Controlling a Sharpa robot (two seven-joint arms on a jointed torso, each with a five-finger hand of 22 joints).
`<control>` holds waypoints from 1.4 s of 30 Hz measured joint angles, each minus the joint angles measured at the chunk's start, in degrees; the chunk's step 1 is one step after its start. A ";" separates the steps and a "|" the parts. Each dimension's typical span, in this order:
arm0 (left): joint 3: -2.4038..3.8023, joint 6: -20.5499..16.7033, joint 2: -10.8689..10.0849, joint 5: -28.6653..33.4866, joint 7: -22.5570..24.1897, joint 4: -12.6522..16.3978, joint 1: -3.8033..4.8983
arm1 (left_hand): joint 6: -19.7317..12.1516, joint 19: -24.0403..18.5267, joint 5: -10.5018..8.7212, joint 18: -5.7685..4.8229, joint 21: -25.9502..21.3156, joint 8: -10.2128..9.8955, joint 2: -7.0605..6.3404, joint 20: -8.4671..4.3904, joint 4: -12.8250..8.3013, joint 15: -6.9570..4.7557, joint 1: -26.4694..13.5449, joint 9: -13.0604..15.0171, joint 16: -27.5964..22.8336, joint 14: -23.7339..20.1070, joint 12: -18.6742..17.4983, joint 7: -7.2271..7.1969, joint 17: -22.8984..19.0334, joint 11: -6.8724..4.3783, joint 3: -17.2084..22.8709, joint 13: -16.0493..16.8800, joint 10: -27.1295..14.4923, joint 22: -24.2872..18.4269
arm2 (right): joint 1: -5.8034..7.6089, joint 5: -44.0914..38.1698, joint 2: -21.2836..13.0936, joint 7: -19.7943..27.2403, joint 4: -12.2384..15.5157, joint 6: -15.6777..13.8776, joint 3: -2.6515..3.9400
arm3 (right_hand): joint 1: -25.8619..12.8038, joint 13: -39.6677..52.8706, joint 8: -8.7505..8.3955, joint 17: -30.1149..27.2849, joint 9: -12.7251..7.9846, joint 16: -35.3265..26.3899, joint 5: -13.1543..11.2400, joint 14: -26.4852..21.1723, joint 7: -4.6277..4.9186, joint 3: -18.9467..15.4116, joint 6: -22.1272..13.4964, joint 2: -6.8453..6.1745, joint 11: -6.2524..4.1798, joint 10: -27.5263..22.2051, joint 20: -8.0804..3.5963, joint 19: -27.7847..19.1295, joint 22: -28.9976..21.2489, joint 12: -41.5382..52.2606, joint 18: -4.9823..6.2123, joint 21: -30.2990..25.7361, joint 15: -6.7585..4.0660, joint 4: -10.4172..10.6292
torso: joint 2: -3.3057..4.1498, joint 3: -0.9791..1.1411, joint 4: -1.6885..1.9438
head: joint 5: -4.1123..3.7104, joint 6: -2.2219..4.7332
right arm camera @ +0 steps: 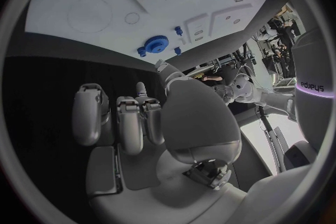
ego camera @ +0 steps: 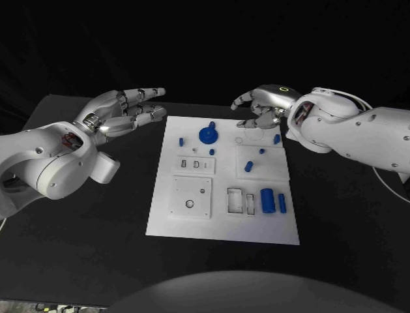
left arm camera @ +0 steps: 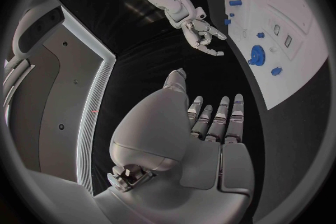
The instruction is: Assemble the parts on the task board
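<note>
The white task board (ego camera: 163, 222) lies in the middle of the black table. A blue gear (ego camera: 208, 134) stands near its far edge, also seen as the gear (left arm camera: 257, 57) and the gear (right arm camera: 155, 44). Small blue pegs (ego camera: 249, 166) are scattered over the far half. A blue cylinder (ego camera: 268, 200) and a thin blue bar (ego camera: 281, 202) lie at the near right. My left hand (ego camera: 125, 112) hovers off the board's far left corner, fingers spread, holding nothing; its fingers (left arm camera: 217, 120) are straight. My right hand (ego camera: 261, 105) hangs over the far edge, fingers loosely curled and empty (right arm camera: 126, 123).
The board carries a square plate with holes (ego camera: 191, 195) at the near left and rectangular slots (ego camera: 240, 201) beside the cylinder. Bare black table (ego camera: 83, 248) lies on both sides of the board and in front of it.
</note>
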 measured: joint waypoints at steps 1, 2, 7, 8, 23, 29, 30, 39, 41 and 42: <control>0.00 0.02 0.08 0.00 -0.01 -0.09 -0.04 | 0.00 0.00 0.00 0.00 0.00 0.00 0.00 0.00 0.00 0.00 0.00 0.00 0.00 0.00 0.00 0.00 0.00 0.00 0.00 0.00 0.00 0.00 | 0.20 0.00 -0.82 -0.02 0.47 -0.24 0.00 | 0.60 0.00 0.74 0.00 0.41 0.00 1.28 0.00 0.20 0.25 1.37 0.05 0.08 -0.09 0.06 0.49 0.00 0.00 0.01 0.37 0.00 -0.25 | -0.03 0.00 -0.03 | -0.05 0.00; 0.00 0.04 0.15 0.00 -0.01 -0.15 -0.06 | 0.00 0.00 0.00 0.00 0.00 0.00 0.00 0.00 0.00 0.00 0.00 0.00 0.00 0.00 0.00 0.00 0.00 0.00 0.00 0.00 0.00 0.00 | 0.32 0.00 -1.36 -0.07 0.75 -0.36 0.00 | 0.67 0.00 0.94 0.00 0.53 0.00 1.61 0.00 0.27 0.34 1.71 0.09 0.09 -0.09 0.07 0.70 0.00 0.00 0.01 0.49 0.00 -0.34 | -0.05 0.00 -0.04 | -0.06 0.00; 0.00 0.21 0.83 0.00 -0.04 -0.46 -0.35 | 0.00 0.00 0.00 0.00 0.00 0.00 0.00 0.00 -0.15 0.00 0.00 0.00 0.00 0.00 0.00 0.00 0.00 0.00 0.15 0.06 0.00 0.00 | 0.85 -0.38 -5.05 -0.84 1.82 -1.15 -0.04 | 1.71 0.00 5.13 0.00 4.02 0.00 2.81 -0.01 0.71 -0.11 4.26 0.55 0.25 0.07 0.18 4.45 -0.01 0.00 0.00 5.60 0.43 -1.11 | -0.27 -0.01 -0.23 | 0.16 -0.18; 0.00 0.25 0.94 0.00 -0.05 -0.50 -0.40 | 0.00 0.00 0.00 0.00 0.00 0.00 0.00 0.00 -0.15 0.00 0.00 0.00 0.00 0.00 0.00 0.00 0.00 0.00 0.15 0.06 0.00 0.00 | 0.87 -0.47 -5.62 -1.01 1.87 -1.26 -0.08 | 1.71 0.00 5.76 -0.01 4.68 0.00 2.76 -0.01 0.73 -0.41 4.20 0.55 0.28 0.10 0.17 4.46 -0.01 0.00 0.00 6.26 0.43 -1.02 | -0.31 -0.01 -0.26 | 0.25 -0.19; 0.00 0.91 1.91 -0.05 -0.07 -1.11 -1.03 | 0.00 0.00 0.24 0.00 0.00 0.00 0.29 0.00 -0.31 0.00 0.75 0.00 0.25 0.00 0.00 0.00 0.00 0.21 0.31 0.11 0.21 -0.06 | -0.93 -0.84 -11.11 -3.68 2.33 -1.63 -0.55 | 0.31 -0.01 7.07 -0.01 6.90 0.00 -2.44 -0.01 1.22 -3.25 -0.38 -0.03 0.70 0.12 0.37 4.66 -0.01 0.00 -0.94 8.20 0.43 1.78 | -0.42 -0.03 -0.42 | 0.31 0.19; 0.00 1.09 2.00 -0.06 -0.07 -1.20 -1.17 | 0.00 0.00 0.24 -0.01 0.00 0.00 0.07 0.00 -0.46 0.00 0.97 0.00 0.25 0.00 0.00 0.00 0.00 0.21 0.46 0.11 0.21 -0.06 | -2.36 -0.01 -11.46 -3.98 2.08 -1.73 -0.59 | 0.31 -0.01 7.07 -0.01 6.90 0.00 -2.44 -0.20 1.23 -3.49 -0.38 -0.03 0.90 -0.08 0.37 4.65 -0.01 0.00 -0.93 7.53 0.66 2.03 | -0.38 0.00 -0.38 | 0.31 0.29; 0.00 1.12 2.03 -0.07 -0.07 -1.22 -1.19 | 0.00 0.00 0.24 0.00 0.00 0.00 0.09 0.00 -0.46 0.00 0.99 0.00 0.25 0.00 0.00 0.00 -0.01 0.21 0.46 0.10 0.21 -0.06 | -2.62 0.38 -11.48 -3.89 1.95 -1.78 -0.59 | 0.29 -0.01 7.07 -0.02 6.90 0.00 -2.44 -0.06 1.22 -3.66 -0.38 -0.03 0.90 -0.08 0.37 4.65 -0.02 0.00 -0.93 7.53 0.80 2.20 | -0.38 0.00 -0.38 | 0.34 0.30; -0.01 1.37 2.24 -0.09 -0.08 -1.36 -1.40 | 0.00 0.00 0.45 0.00 0.00 0.00 0.30 0.00 -0.46 0.00 1.20 0.00 0.25 0.00 0.00 0.00 0.04 0.20 0.46 0.15 0.21 -0.05 | -5.88 6.96 -11.18 -1.02 -0.56 -3.49 -0.61 | -0.21 -0.01 7.32 -0.02 7.23 0.00 1.29 -0.01 1.12 -3.77 -1.87 0.05 0.90 -0.08 0.37 4.65 -0.02 0.00 -0.93 7.53 0.85 3.31 | -0.37 -0.03 -0.43 | 0.29 0.52; -0.01 1.44 2.24 -0.09 -0.08 -1.40 -1.47 | -0.01 0.00 0.45 0.00 0.00 0.00 0.30 0.00 -0.46 0.00 1.20 0.00 0.25 0.00 0.00 0.00 0.04 0.20 0.46 0.15 0.21 -0.05 | -6.67 8.57 -10.93 0.12 -1.22 -4.07 -0.61 | -0.17 -0.01 7.98 -0.02 7.62 0.00 4.13 -0.01 1.12 -3.61 -2.76 0.00 0.90 -0.08 0.38 4.65 -0.02 0.00 -0.93 7.53 0.85 3.46 | -0.37 0.00 -0.45 | 0.29 0.55; -0.01 1.47 2.24 -0.10 -0.08 -1.42 -1.51 | -0.01 0.00 0.44 0.00 0.00 0.00 0.30 0.00 -0.46 0.00 1.20 0.00 0.25 0.00 0.00 0.00 0.04 0.21 0.46 0.15 0.21 -0.05 | -7.00 9.41 -10.79 0.73 -1.51 -4.38 -0.63 | 0.00 -0.01 8.49 -0.02 7.97 0.00 5.48 -0.01 1.12 -3.55 -3.31 -0.17 0.90 -0.08 0.37 4.65 -0.02 0.00 -0.93 7.53 0.85 3.74 | -0.37 0.00 -0.45 | 0.29 0.57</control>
